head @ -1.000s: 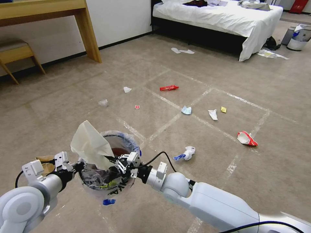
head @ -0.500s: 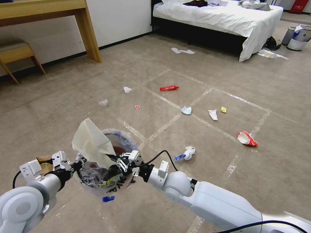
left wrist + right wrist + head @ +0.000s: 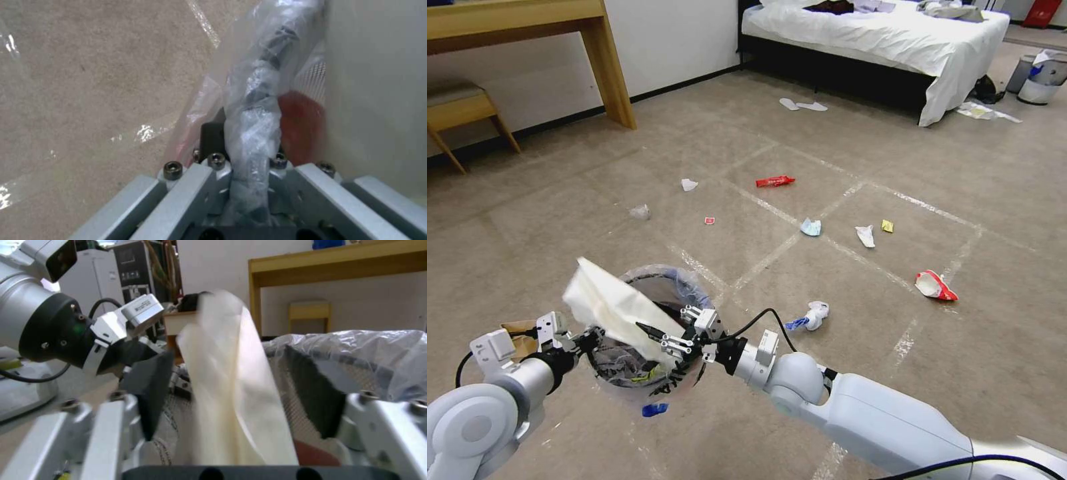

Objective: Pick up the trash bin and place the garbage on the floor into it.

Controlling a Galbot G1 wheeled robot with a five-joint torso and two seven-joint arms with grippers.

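Observation:
The trash bin (image 3: 647, 363), dark mesh with a clear liner, hangs just above the floor (image 3: 594, 200). My left gripper (image 3: 584, 343) is shut on its plastic-wrapped rim (image 3: 256, 100). My right gripper (image 3: 657, 338) is open over the bin's mouth. A cream paper sheet (image 3: 614, 310) leans across the rim, loose between the spread fingers (image 3: 151, 390). Garbage lies on the carpet: a red wrapper (image 3: 774, 181), a blue mask (image 3: 810, 227), white tissues (image 3: 865, 235), a yellow wrapper (image 3: 887, 226), a red-white wrapper (image 3: 935, 285), a white-blue crumple (image 3: 812, 315) and a brown paper bag (image 3: 520, 337).
A wooden desk (image 3: 607, 73) and stool (image 3: 460, 107) stand at the far left, a bed (image 3: 894, 40) at the back. A larger grey bin (image 3: 1044, 77) sits at the far right. White slippers (image 3: 802, 105) lie before the bed. A blue scrap (image 3: 654, 409) lies under the bin.
My right gripper's fingers have spread apart. The cream sheet, upright before, has tipped over leftward and lower across the bin's mouth. The left gripper and the bin have barely moved.

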